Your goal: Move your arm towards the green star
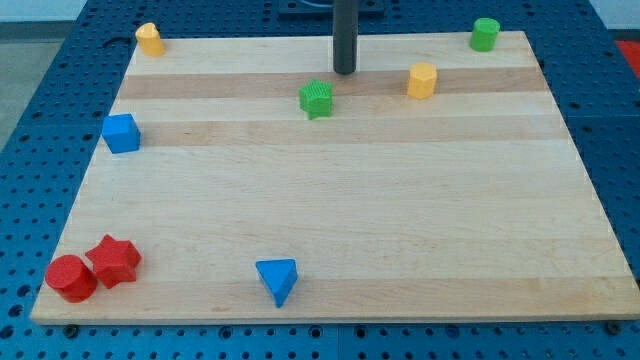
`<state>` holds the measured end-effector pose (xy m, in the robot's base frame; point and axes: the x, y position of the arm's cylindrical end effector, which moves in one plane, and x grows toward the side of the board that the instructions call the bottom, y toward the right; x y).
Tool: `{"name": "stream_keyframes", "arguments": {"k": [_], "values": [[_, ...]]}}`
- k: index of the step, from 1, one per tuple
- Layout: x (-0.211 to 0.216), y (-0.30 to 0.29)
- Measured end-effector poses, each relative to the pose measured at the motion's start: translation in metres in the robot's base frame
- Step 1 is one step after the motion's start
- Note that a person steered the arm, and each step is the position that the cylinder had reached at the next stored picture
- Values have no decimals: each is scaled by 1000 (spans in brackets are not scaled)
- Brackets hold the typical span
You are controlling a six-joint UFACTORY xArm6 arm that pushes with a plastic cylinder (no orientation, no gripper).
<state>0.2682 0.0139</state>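
Near the view's top, slightly left of centre, the green star [316,98] is found resting on the wooden counter [350,230]. My tip [345,72] is located just above and to the right of the star, close beside it but apart from it. The end effector is a plain rod; no jaws are present, so nothing is spread, pressed together or pinched. A yellow hexagonal block [422,80] is noted to the right of the tip, and a green cylinder [485,34] at the top right corner. A yellow block [149,38] is seen at the top left corner, a blue cube [121,133] at the left edge. A red cylinder [71,278] and a red star [114,261] are recorded touching at the bottom left, with a blue triangular block [278,279] further right.
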Motion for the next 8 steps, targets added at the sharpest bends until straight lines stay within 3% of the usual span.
{"name": "stream_keyframes", "arguments": {"k": [8], "values": [[7, -44]]}}
